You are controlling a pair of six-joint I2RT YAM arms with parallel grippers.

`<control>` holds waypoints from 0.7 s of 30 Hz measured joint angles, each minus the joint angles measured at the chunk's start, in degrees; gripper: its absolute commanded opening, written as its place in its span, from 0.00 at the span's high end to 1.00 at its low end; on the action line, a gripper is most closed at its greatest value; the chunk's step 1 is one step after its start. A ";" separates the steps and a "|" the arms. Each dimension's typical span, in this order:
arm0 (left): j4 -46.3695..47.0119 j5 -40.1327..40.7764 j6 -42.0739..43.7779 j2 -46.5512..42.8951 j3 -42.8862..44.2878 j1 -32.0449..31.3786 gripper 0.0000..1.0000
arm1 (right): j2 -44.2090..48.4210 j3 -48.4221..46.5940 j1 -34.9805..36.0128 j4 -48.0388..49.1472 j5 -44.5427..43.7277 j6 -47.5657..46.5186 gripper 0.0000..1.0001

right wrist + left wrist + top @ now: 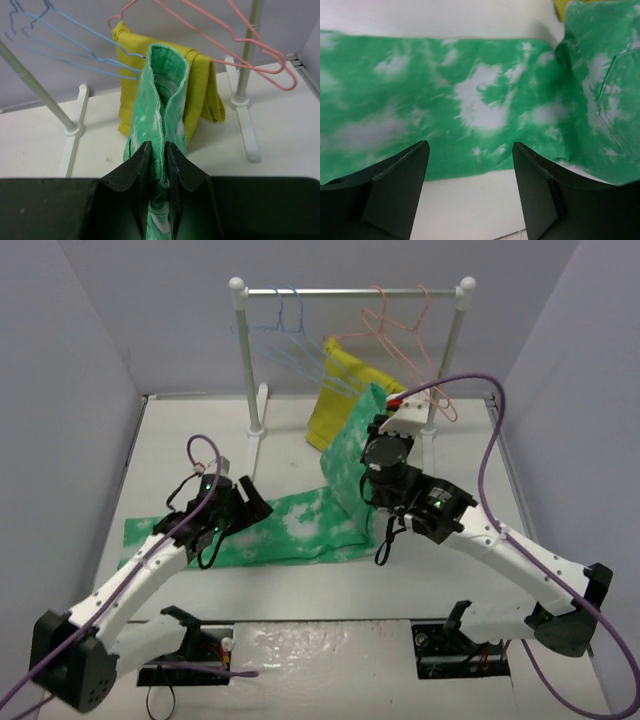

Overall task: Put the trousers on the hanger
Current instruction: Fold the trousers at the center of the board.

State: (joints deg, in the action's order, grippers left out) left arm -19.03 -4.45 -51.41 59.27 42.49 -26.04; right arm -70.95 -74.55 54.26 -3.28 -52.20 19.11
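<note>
Table [180,440]: white, walled on 3 sides, arm bases at near edge

Trousers [290,525]: green w/ white blotches, biggest item here. Left part flat on table, centre-left, running L-R. Right part lifted off the surface, rising toward the rack. In L wrist view [480,100] flat cloth across most of the frame, near edge over white table. In R wrist view [161,100] raised end edge-on, folded into a narrow upright strip, top hem rounded. Not on any hanger yet

Rack [350,291]: white posts + grey rail at far side, feet on table

Yellow garment [335,405]: folded, hanging under rail middle, directly behind the raised trouser end [202,85]. Which hanger under it, can't tell

Blue hangers [290,335]: 2 alike, thin wire, hooked on rail's left half. Lower ends slanting down-right [75,47], tips just beside the raised cloth. Touching or not, can't tell

Pink hangers [405,330]: thin wire, on rail's right half, above and right of the yellow garment [225,40]

L gripper [250,502]: low over the flat trouser part, near its near edge. Jaws wide apart [470,150], only cloth and table seen in the gap, nothing gripped

R gripper [385,418]: raised near the rack, pointing at it. Fingers almost together [156,150], pinched on the folded raised cloth, strip sticking up between them toward the blue hanger tips
</note>
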 measured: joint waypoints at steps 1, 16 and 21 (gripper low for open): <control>3.12 0.58 -0.59 2.07 0.01 -1.75 0.36 | 1.56 0.39 -0.49 -0.22 -0.37 -0.01 1.00; 34.73 7.08 -9.34 44.51 12.82 -16.89 0.36 | 9.25 -0.05 -3.84 -3.33 -2.33 -10.63 1.00; 37.94 6.96 -12.11 54.53 23.98 -22.38 0.36 | 9.77 -2.68 -6.41 -4.00 -3.66 -15.47 1.00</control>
State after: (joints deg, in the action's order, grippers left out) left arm 18.91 2.52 -63.51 113.80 66.47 -48.42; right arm -61.18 -77.23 47.85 -7.28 -55.86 3.64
